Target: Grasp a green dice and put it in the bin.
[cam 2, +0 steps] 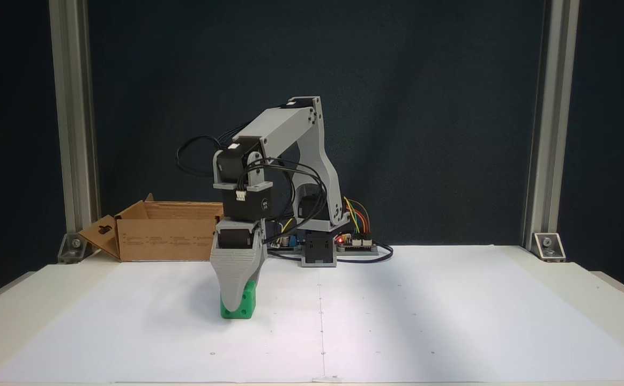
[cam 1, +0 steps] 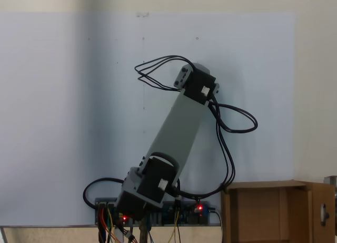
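Now the fingers (cam 2: 235, 303) stand low over the green dice (cam 2: 242, 306) near the counter's (cam 2: 451, 321) front-left, apparently to grasp it for the cardboard bin (cam 2: 162, 236), though I cannot tell their grip.

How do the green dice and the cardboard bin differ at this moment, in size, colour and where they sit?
The green dice is a small bright cube; the bin is a far wider brown box, flaps open. The dice sits forward on the white paper with the gripper down over it; the bin stands back, beside the arm's base. Both rest on the table.
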Robot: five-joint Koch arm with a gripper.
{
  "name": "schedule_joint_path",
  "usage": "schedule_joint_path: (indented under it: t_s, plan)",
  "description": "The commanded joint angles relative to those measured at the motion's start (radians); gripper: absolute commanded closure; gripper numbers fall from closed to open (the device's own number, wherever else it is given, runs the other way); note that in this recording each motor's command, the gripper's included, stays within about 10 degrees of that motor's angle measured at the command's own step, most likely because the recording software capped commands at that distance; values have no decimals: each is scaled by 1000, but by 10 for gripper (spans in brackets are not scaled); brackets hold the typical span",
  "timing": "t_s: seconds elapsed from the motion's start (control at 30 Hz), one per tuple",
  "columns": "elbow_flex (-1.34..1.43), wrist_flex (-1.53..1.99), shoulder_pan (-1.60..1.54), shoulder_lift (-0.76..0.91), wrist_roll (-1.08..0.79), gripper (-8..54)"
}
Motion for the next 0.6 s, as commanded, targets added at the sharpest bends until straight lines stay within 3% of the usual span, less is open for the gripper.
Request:
schedule_joint_path:
  t_s: [0.0, 0.57]
  plan:
    - [-17, -21, 0, 2, -37, 18]
    - [-5, -64, 3, 0, -28, 62]
